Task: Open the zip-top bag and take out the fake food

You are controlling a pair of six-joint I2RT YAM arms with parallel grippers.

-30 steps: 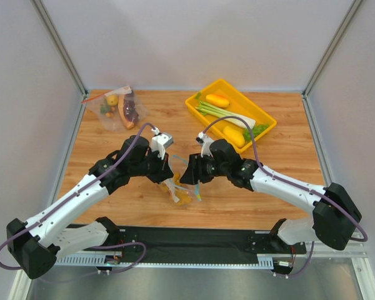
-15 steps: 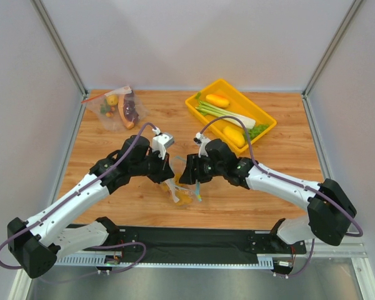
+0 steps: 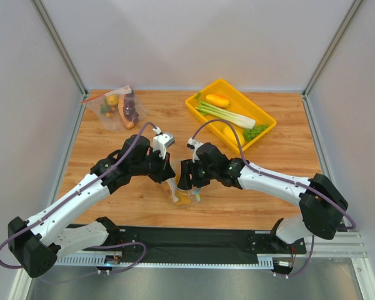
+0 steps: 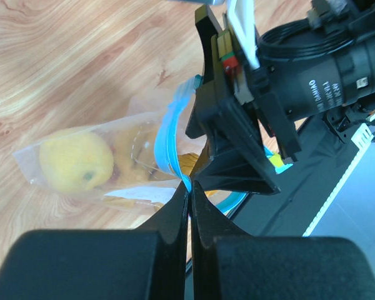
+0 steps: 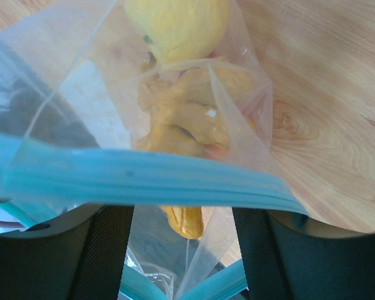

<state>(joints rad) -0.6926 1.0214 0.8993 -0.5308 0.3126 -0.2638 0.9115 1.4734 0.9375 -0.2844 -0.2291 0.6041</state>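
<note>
The zip-top bag (image 3: 182, 196) hangs at the near middle of the table, its light-blue zip strip (image 4: 163, 140) parted. My left gripper (image 3: 170, 182) is shut on one lip of the strip (image 4: 189, 187). Inside the bag are a round yellow piece (image 4: 74, 164) and a lumpy orange piece (image 5: 189, 119); the yellow one (image 5: 175, 24) lies deepest. My right gripper (image 3: 186, 180) is right at the bag's mouth and open (image 5: 184, 212). One side of the strip (image 5: 144, 178) crosses in front of its fingers (image 5: 106, 250). The leafy green and red-orange pieces are not clearly seen.
A second clear bag (image 3: 115, 107) with a red-orange strip and a dark purple piece lies at the back left. A yellow tray (image 3: 267, 117) with a leek (image 3: 225, 114) and other toy produce stands at the back right. A black mat (image 3: 194, 240) runs along the near edge.
My right arm has moved down, bringing its open gripper to the bag's mouth. My left gripper has held still on the strip.
</note>
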